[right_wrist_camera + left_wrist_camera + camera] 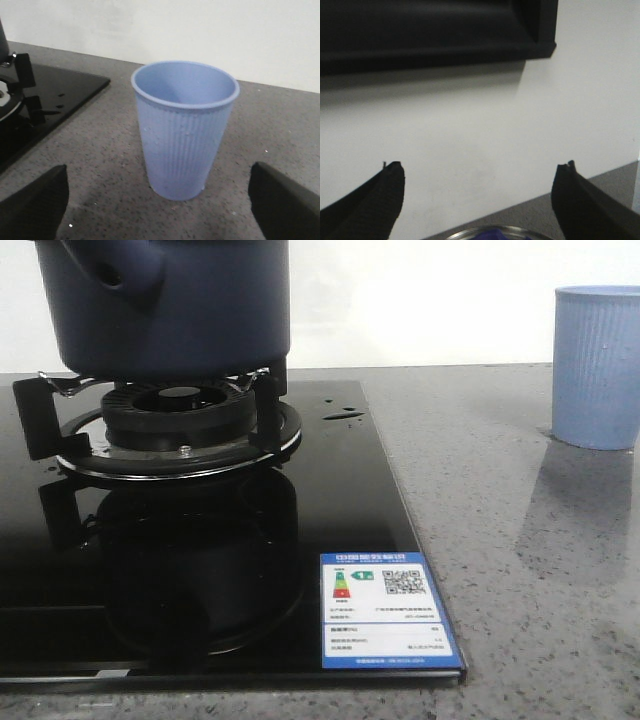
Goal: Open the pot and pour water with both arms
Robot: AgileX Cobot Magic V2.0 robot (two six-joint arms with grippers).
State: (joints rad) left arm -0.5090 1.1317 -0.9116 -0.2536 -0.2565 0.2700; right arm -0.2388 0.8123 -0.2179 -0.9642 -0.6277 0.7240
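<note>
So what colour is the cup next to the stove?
The cup is pale blue with thin ridges running up its sides. The right wrist view shows it best.

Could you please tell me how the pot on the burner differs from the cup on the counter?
The pot is dark navy with smooth matte sides; the cup is pale blue and ribbed. The pot looks much wider, while the cup is narrow and tapers downward. The pot sits raised on the burner grate above the black glass hob; the cup stands directly on the grey counter. Both are upright, round and blue.
</note>
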